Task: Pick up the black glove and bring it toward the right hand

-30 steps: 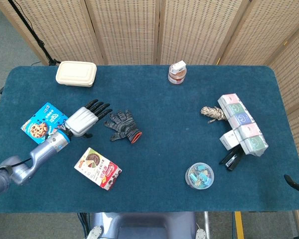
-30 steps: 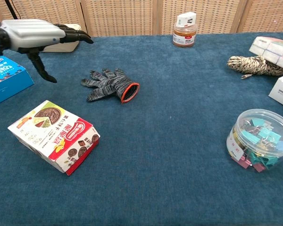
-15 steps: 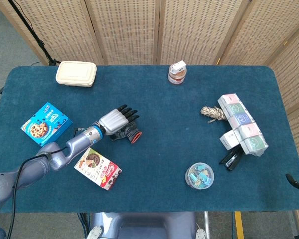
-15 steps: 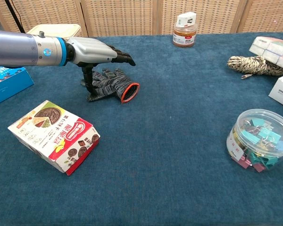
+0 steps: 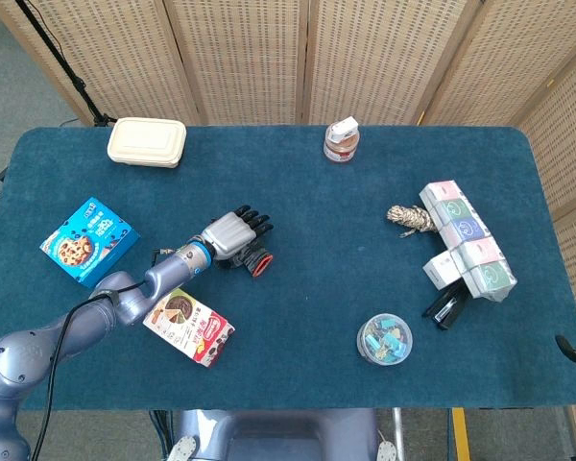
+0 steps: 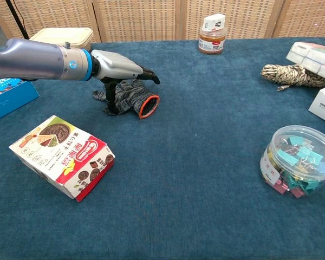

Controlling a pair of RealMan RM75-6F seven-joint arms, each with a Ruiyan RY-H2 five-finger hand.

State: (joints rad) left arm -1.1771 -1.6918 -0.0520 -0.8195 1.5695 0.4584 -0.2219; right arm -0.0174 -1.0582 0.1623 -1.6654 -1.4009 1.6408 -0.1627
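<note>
Left hand (image 6: 116, 67) sits right over the black glove (image 6: 131, 97) – fingers (image 6: 149, 74) stretched out flat, thumb down at the glove's near edge, not gripping. Glove lies flat on the blue surface (image 6: 206, 179), orange cuff at 4 o'clock – snack box (image 6: 62, 157) at its 7 o'clock.

Head view looks steeply down on the whole table (image 5: 298, 375); the low, nearer chest view shares its middle.

Blue-carpeted table (image 5: 298, 221), woven folding screen (image 5: 307, 58) behind, grey floor (image 5: 19, 91) at left, even light
</note>
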